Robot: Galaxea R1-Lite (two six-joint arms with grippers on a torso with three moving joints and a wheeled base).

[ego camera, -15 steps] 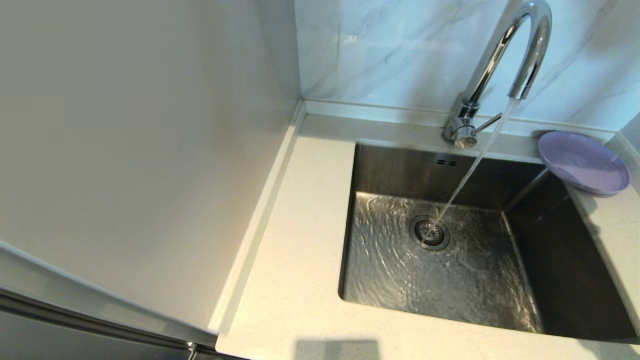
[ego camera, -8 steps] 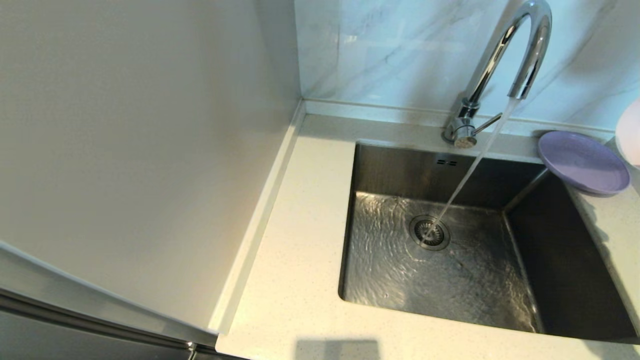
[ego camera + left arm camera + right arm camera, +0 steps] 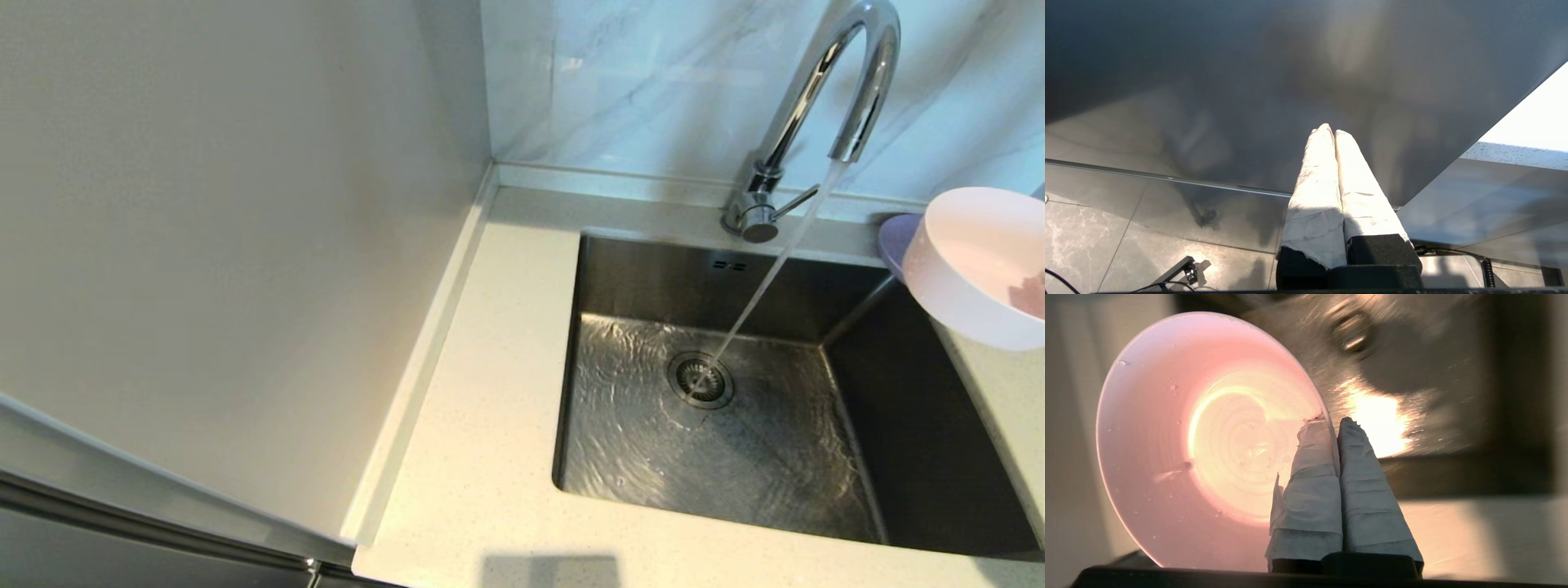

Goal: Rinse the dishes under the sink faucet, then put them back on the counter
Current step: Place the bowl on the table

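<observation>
Pink bowl rim clamped in right claw, right edge of frame, newly entered, now covering lilac plate, left claw together.

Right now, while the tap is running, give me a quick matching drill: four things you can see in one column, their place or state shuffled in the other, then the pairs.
Things
1. pink bowl
2. lilac plate
3. faucet
4. left gripper

States
A. shut on nothing, down by a dark panel, away from the sink
B. pouring a stream onto the drain strainer
C. rim pinched by the right gripper, tilted, at the sink's right edge
D. mostly hidden behind the bowl

Pairs: 1-C, 2-D, 3-B, 4-A
</observation>
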